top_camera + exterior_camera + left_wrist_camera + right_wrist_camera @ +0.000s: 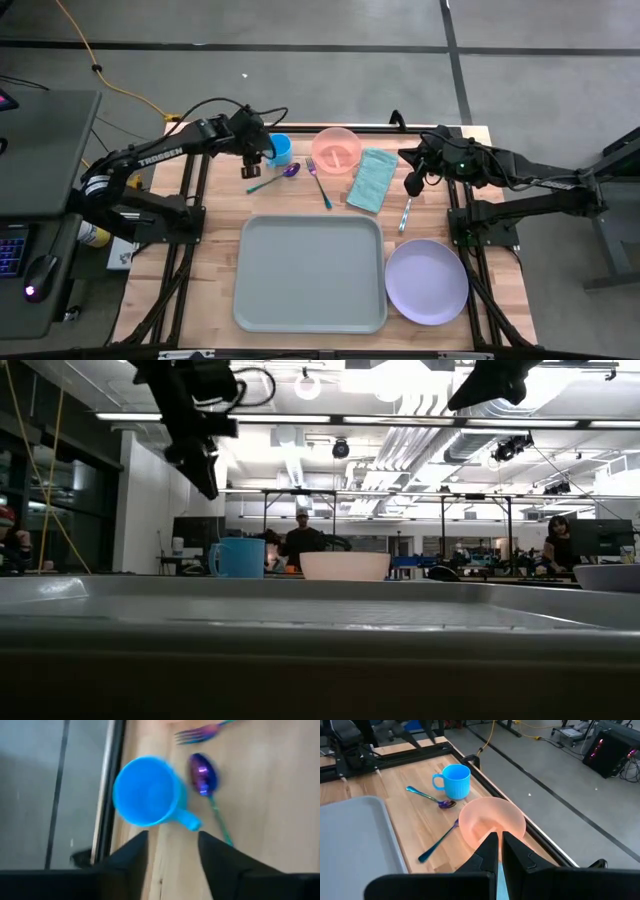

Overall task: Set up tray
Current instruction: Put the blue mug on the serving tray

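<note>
The pale grey-green tray (310, 272) lies flat on the wooden table near its front edge, with nothing on it. Behind it a blue cup (279, 150) stands upright on its base. My left gripper (250, 168) hangs open in the air just left of and nearer than the cup (147, 790), touching nothing; the low view shows it well above the cup (238, 557). My right gripper (413, 183) is shut and raised near the teal napkin (372, 180), holding nothing; its fingers (492, 851) point toward the pink bowl (492, 822).
A spoon (275, 178) and a fork (320, 183) lie between the cup and the tray. The pink bowl (336, 150) stands at the back, a knife (405, 215) lies right of the napkin, and a round lavender plate (427, 281) sits right of the tray.
</note>
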{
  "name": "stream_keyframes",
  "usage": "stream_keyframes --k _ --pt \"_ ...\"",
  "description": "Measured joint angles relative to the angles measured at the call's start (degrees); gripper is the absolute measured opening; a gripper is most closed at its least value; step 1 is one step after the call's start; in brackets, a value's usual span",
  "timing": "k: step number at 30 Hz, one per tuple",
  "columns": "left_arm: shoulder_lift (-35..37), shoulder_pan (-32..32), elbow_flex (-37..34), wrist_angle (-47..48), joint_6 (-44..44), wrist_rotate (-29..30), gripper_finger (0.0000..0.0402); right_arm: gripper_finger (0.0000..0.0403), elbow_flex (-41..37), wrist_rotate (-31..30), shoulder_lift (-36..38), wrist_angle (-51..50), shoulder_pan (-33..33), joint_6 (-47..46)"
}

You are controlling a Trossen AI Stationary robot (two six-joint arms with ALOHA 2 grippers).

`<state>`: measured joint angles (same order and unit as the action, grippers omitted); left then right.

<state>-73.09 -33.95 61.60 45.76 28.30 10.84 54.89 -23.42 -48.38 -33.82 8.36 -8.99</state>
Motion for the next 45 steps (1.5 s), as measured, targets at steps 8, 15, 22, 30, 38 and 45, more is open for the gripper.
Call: stream_keyframes --k 8,15,22,30,38,45 --pt "-8.09 -5.9 5.97 1.09 -18.65 -0.88 0.0304 0.0 0.0 0.55 0.0 -0.21 0.0 -1.55" --pt "-15.7 -8.23 12.12 0.92 -25.14 -7.33 0.0297 0.0 0.0 2.89 0.0 -0.4 -0.02 -1.51" --pt "-22.01 -8.04 18.04 1.55 -24.04 -4.21 0.0283 0.0 0.0 2.89 0.0 -0.45 -0.02 -1.6" --pt "-26.59 -8.04 20.86 7.11 -22.3 -1.29 0.0283 0.0 0.0 2.86 0.0 -0.87 -0.02 -1.68" --pt "-27.06 -8.07 20.9 7.26 -20.73 1.53 0.0282 0.0 0.0 2.85 0.0 -0.87 -0.02 -1.75" --pt "-28.93 -8.07 20.9 7.33 -20.65 1.09 0.0282 0.0 0.0 2.84 0.0 -0.87 -0.02 -4.04"
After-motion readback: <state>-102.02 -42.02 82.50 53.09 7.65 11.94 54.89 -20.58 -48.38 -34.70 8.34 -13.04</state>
